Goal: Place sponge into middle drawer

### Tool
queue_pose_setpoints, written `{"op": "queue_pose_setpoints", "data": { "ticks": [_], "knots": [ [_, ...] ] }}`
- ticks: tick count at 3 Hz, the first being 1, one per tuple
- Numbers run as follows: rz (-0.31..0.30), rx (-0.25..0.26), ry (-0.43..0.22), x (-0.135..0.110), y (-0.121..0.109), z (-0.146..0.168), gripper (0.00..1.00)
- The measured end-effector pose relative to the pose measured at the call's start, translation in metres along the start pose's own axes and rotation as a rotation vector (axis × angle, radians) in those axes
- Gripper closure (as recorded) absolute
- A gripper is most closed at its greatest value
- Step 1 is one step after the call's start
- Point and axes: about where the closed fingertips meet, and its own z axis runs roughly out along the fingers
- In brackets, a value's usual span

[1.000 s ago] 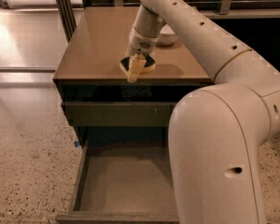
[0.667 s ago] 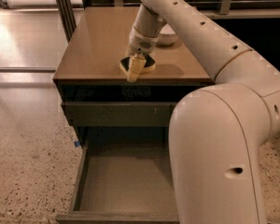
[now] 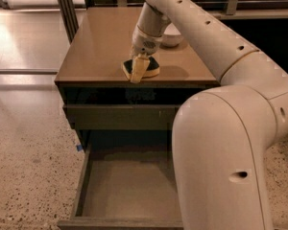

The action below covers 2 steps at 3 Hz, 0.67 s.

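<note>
The sponge (image 3: 149, 68), yellow with a dark green top, lies on the brown cabinet top (image 3: 101, 47) near its front edge. My gripper (image 3: 138, 72) reaches down from the arm and has its fingers closed on the sponge. The middle drawer (image 3: 129, 186) is pulled out wide open below, showing dark side walls and a bare grey-brown floor. My arm's big white body hides the drawer's right part.
A white bowl (image 3: 172, 35) stands on the cabinet top behind the sponge, partly hidden by my arm. A shut drawer with a plain olive front (image 3: 120, 117) sits just under the top. Speckled floor (image 3: 29, 166) lies to the left.
</note>
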Motion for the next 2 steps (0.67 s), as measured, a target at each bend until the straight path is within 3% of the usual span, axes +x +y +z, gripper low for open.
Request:
{"op": "queue_pose_setpoints", "data": {
  "ticks": [1, 2],
  "knots": [
    [-0.091, 0.019, -0.111, -0.015, 0.020, -0.035, 1.00],
    [-0.180, 0.076, -0.196, -0.027, 0.052, -0.082, 1.00]
  ]
}}
